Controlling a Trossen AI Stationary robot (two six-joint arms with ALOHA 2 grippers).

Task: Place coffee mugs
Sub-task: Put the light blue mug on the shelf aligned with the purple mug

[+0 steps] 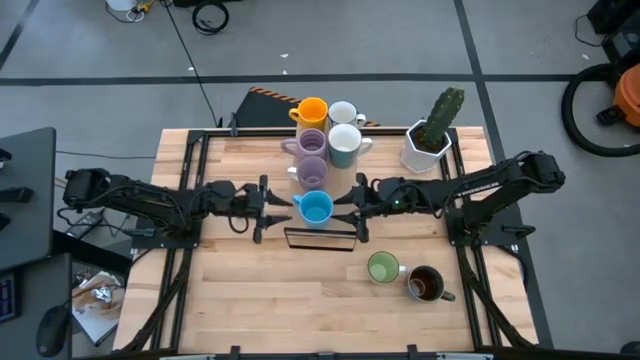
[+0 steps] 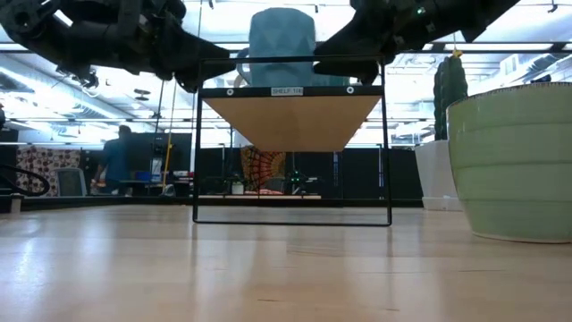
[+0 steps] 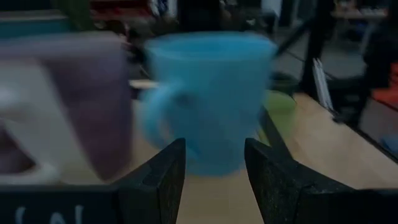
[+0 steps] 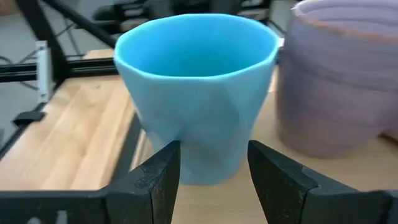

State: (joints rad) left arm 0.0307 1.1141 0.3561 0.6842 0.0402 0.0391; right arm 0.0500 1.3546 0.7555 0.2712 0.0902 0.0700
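The blue mug (image 1: 315, 208) stands upright on its base at the near end of a small raised shelf (image 1: 320, 238), seen from below in the low view (image 2: 282, 40). Behind it on the shelf stand two purple mugs (image 1: 312, 170), an orange mug (image 1: 313, 110), a white mug and a teal mug (image 1: 345, 141). My left gripper (image 1: 285, 205) is open, just left of the blue mug, facing its handle (image 3: 155, 121). My right gripper (image 1: 345, 205) is open, just right of it. In both wrist views the open fingers (image 3: 214, 146) (image 4: 214, 146) stop short of the mug.
A green mug (image 1: 382, 268) and a dark brown mug (image 1: 425, 284) stand on the table near the right front, the green one large in the low view (image 2: 514, 161). A white faceted pot with a cactus (image 1: 428, 145) sits at the far right. Bare wood lies toward the near edge.
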